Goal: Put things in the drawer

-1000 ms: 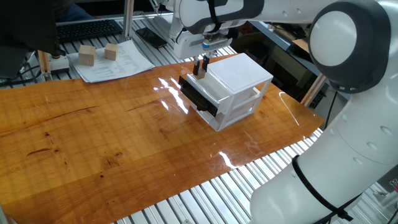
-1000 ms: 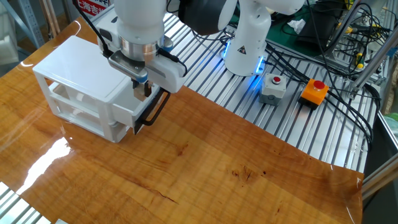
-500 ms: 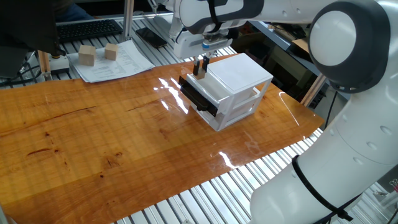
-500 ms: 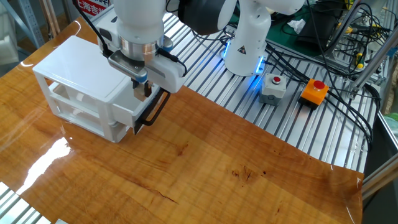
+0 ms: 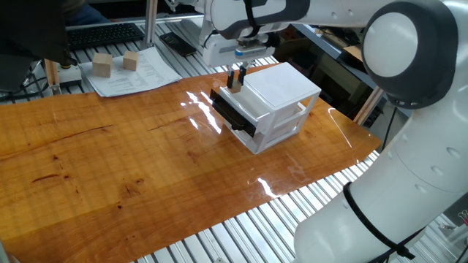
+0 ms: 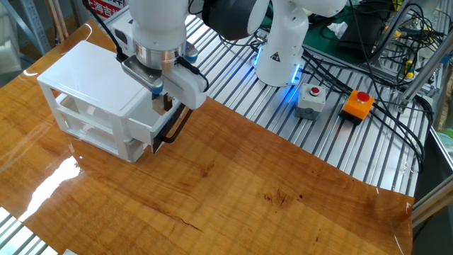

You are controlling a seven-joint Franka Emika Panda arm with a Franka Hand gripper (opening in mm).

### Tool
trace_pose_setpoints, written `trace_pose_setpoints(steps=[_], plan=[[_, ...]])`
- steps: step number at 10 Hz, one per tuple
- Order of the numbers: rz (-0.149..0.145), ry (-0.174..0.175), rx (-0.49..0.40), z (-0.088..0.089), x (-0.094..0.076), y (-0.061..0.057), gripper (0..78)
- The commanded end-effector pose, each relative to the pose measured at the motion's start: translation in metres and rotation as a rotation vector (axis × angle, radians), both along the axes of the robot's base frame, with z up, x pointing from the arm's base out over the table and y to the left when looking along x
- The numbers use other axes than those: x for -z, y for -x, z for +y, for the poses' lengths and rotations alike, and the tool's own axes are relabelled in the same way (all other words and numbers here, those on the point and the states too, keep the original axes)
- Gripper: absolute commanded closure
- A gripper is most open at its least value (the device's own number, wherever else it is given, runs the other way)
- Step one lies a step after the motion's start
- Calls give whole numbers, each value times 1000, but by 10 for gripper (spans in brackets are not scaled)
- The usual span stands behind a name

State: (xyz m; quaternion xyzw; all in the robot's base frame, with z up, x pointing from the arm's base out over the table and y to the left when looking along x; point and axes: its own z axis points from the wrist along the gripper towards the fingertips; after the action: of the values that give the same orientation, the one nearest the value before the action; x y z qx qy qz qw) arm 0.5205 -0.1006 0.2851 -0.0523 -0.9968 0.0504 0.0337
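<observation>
Glossy brown wooden worktop [image 5: 110, 168], bare across its near stretch, ribbed metal slats along the edges.

Farther in, toward the middle: small white cabinet [image 5: 281, 91] with two drawers. Upper black-fronted drawer [image 5: 232, 111] pulled out toward the open wood; in the other fixed view its black handle loop [image 6: 173, 126] juts past the cabinet's front. Lower drawer pushed in.

Directly over the open drawer: hand [image 5: 235, 77] of the white arm, pointing straight down, fingers [image 6: 164, 103] close together. Something small and tan pinched between them, tiny cube [image 5: 235, 82], held just above the drawer cavity, not resting inside. Too small to tell how much of it pokes below the fingertips.

Beyond the cabinet, at the far corner: sheet of paper [image 5: 135, 73] with two larger wooden blocks [image 5: 102, 66] on it, well apart from the drawer. Behind these, black keyboard [image 5: 106, 33].

In the other fixed view, past the worktop: arm's white base [image 6: 279, 49] lit blue, grey box with red button [image 6: 311, 99], orange box with red button [image 6: 357, 104], tangled cables.
</observation>
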Motion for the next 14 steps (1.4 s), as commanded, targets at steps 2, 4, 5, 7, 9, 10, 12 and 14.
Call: trace_pose_setpoints(steps=[2,4,5,7,9,10,12,14], plan=[[3,-6,-45,-12,-3,21,763],[4,-5,-57,-15,0,26,763],[4,-6,-62,-18,1,27,763],[2,-13,-76,-23,6,29,763],[-4,-19,-89,-29,14,30,763],[-7,-22,-100,-34,20,30,763],[-4,-27,-107,-36,22,28,763],[-3,-26,-111,-37,24,27,763]])
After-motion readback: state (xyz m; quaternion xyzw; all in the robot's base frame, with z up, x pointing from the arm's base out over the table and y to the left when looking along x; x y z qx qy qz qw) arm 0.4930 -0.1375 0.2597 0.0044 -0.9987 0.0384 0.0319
